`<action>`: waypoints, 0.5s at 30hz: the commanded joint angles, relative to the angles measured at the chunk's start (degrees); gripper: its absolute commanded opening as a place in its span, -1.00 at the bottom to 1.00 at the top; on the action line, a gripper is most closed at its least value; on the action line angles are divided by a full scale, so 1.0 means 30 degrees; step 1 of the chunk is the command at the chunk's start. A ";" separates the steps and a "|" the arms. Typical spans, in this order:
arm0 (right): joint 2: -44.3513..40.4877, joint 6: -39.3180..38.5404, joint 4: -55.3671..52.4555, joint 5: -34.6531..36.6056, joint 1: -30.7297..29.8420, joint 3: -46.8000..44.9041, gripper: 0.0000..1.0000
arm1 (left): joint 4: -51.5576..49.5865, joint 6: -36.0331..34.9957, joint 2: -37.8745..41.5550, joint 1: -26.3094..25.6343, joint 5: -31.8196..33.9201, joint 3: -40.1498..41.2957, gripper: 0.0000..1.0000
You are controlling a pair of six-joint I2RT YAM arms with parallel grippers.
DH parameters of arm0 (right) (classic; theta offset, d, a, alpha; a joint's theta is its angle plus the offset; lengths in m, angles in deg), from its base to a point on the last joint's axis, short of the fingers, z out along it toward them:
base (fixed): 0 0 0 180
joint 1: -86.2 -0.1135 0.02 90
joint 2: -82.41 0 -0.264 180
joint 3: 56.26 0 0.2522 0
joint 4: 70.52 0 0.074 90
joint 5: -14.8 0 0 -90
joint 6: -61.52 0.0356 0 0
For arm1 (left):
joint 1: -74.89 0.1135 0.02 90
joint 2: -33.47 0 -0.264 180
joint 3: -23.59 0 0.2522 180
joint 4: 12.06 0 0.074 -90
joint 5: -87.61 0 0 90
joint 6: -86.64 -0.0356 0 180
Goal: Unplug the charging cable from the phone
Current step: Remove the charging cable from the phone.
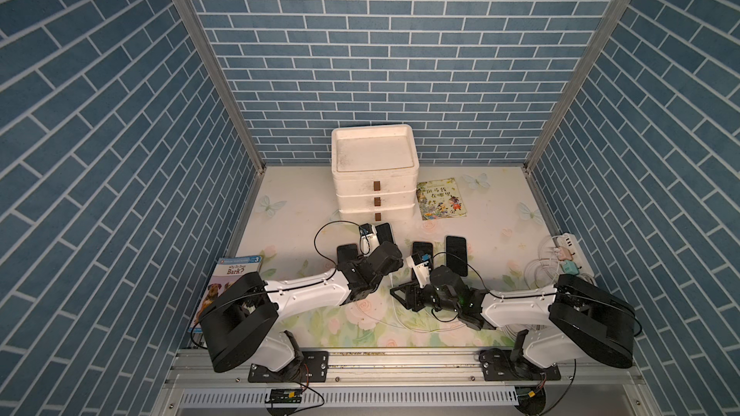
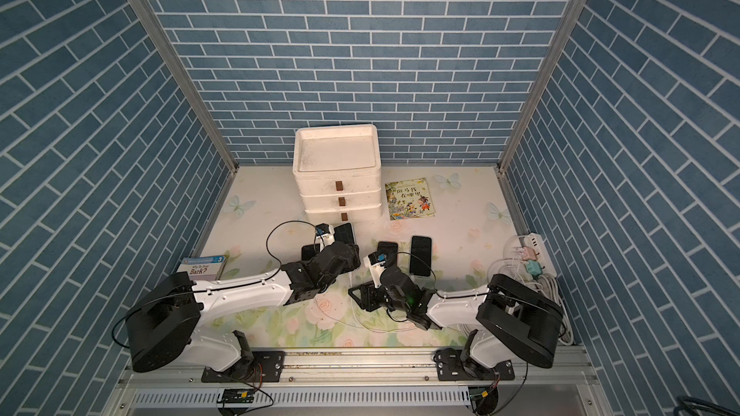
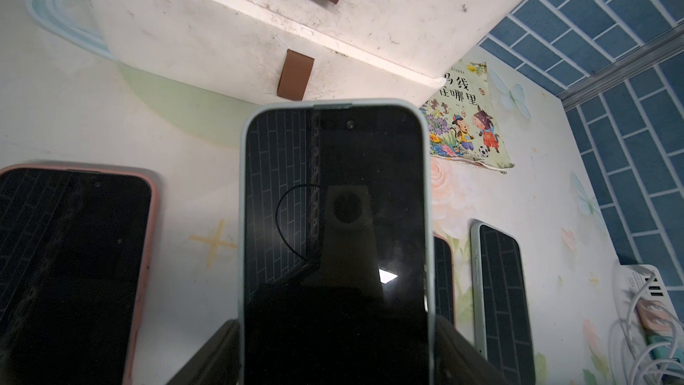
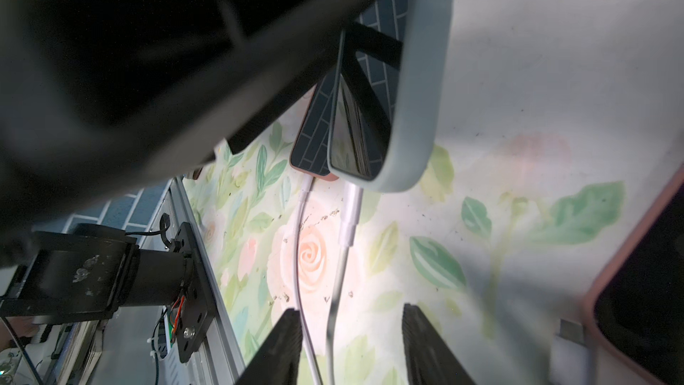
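Observation:
A phone (image 3: 335, 235) in a pale blue-green case (image 1: 386, 232), screen dark, sits between the two fingers (image 3: 211, 357) of my left gripper (image 3: 335, 327), which press on its long edges. In both top views it lies in front of the drawers (image 2: 345, 232). In the right wrist view the white charging cable's plug (image 4: 349, 212) sits in the bottom end of this phone (image 4: 414, 105). The cable runs back between the fingers (image 4: 285, 342) of my right gripper (image 4: 351, 312). The jaws stand apart around it and do not pinch it. A second white cable (image 4: 301, 238) lies beside it.
The second cable goes to a pink-cased phone (image 4: 311, 142). More phones (image 1: 456, 256) (image 1: 422, 250) (image 1: 347, 252) lie on the floral table. White stacked drawers (image 1: 374, 178) stand at the back, a picture book (image 1: 440, 198) beside them. A power strip (image 1: 566, 250) with chargers sits at the right edge, another book (image 1: 224, 286) at the left.

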 commanded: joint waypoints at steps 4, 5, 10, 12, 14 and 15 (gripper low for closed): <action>0.0604 0.0144 0.0906 -0.0174 0.0056 0.0406 -0.16 | 0.0996 0.0068 0.0793 -0.0089 0.0662 0.0331 -1.00; 0.0714 0.0190 0.1061 -0.0271 0.0042 0.0493 -0.18 | 0.0997 0.0063 0.0799 -0.0104 0.0663 0.0360 -1.00; 0.0860 0.0215 0.1192 -0.0554 0.0056 0.0602 -0.28 | 0.1185 0.0091 0.0922 -0.0093 0.0677 0.0514 -1.00; 0.0831 0.0187 0.1254 -0.0617 0.0055 0.0571 -0.31 | 0.1211 0.0094 0.0974 -0.0099 0.0717 0.0521 -1.00; 0.0843 0.0193 0.1330 -0.0664 0.0042 0.0521 -0.35 | 0.1207 0.0084 0.0962 -0.0110 0.0721 0.0514 -1.00; 0.0898 0.0193 0.1369 -0.0693 0.0033 0.0497 -0.38 | 0.1203 0.0077 0.0982 -0.0107 0.0721 0.0521 -1.00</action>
